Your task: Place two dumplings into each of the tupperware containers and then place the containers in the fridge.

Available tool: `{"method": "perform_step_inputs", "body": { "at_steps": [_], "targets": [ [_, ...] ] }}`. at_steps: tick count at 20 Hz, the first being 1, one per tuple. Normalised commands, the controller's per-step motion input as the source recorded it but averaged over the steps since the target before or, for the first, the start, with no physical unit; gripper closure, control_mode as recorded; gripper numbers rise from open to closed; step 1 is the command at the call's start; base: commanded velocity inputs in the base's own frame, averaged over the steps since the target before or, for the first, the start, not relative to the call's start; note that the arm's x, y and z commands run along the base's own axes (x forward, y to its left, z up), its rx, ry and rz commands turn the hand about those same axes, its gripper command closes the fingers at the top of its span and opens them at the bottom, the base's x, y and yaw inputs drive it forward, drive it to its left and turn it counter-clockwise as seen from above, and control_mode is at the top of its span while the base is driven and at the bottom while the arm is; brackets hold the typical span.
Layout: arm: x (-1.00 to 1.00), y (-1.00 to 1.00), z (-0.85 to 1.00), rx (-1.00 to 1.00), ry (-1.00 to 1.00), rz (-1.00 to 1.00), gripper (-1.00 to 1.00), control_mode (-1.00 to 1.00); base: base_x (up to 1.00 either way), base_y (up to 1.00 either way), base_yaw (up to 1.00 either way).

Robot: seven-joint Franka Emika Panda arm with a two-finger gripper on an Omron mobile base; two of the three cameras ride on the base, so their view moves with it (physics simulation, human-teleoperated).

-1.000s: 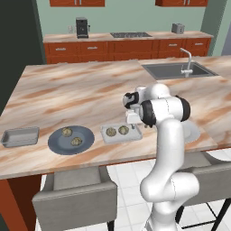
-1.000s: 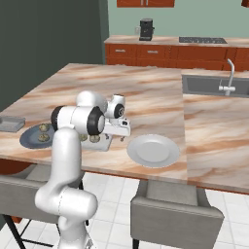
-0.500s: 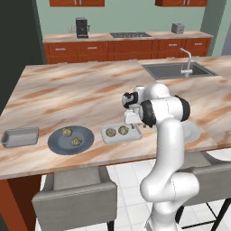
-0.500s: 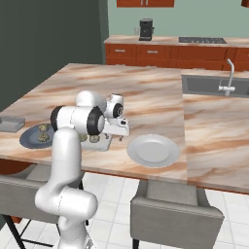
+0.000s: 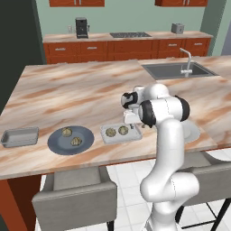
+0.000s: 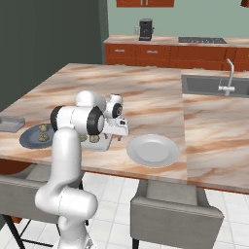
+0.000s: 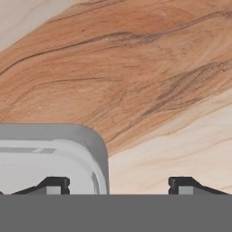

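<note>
Straddling the right wall of the nearer tupperware container (image 5: 120, 134), the hand (image 7: 118, 183) sits low over the counter (image 5: 72, 94) with its fingertips (image 7: 54, 184) spread, one inside the tray and one outside; whether they press the wall cannot be told. Two dumplings (image 5: 111, 132) lie in that container. Just left of it a dark plate (image 5: 71, 140) carries two more dumplings (image 5: 66, 131), and further left lies the second container (image 5: 20, 136). A white plate (image 6: 152, 150) rests right of the nearer container.

Hand (image 7: 118, 185) fingertips cut off (bottom edge); container (image 7: 50, 158) partly cropped.
</note>
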Motion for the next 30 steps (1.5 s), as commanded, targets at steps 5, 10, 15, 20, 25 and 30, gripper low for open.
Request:
{"method": "perform_step_inputs", "body": {
  "at_steps": [5, 10, 15, 20, 25, 30],
  "targets": [
    [0.0, 0.0, 0.0, 0.0, 0.0, 0.0, 1.0, -1.0, 0.0, 0.0, 0.0],
    [0.0, 0.0, 0.0, 0.0, 0.0, 0.0, 1.0, -1.0, 0.0, 0.0, 0.0],
    [0.0, -0.05, 0.13, 0.0, 0.0, 0.0, 1.0, -1.0, 0.0, 0.0, 0.0],
    [-0.09, -0.07, 0.53, 0.0, 0.0, 0.0, 1.0, -1.0, 0.0, 0.0, 0.0],
    [-0.34, -0.23, 0.79, 0.0, 0.08, -0.05, 1.0, -1.0, 0.0, 0.0, 0.0],
    [-0.85, -0.23, 0.77, 0.0, 0.11, -0.22, 1.0, -1.0, 0.0, 0.0, 0.0]
  ]
}}
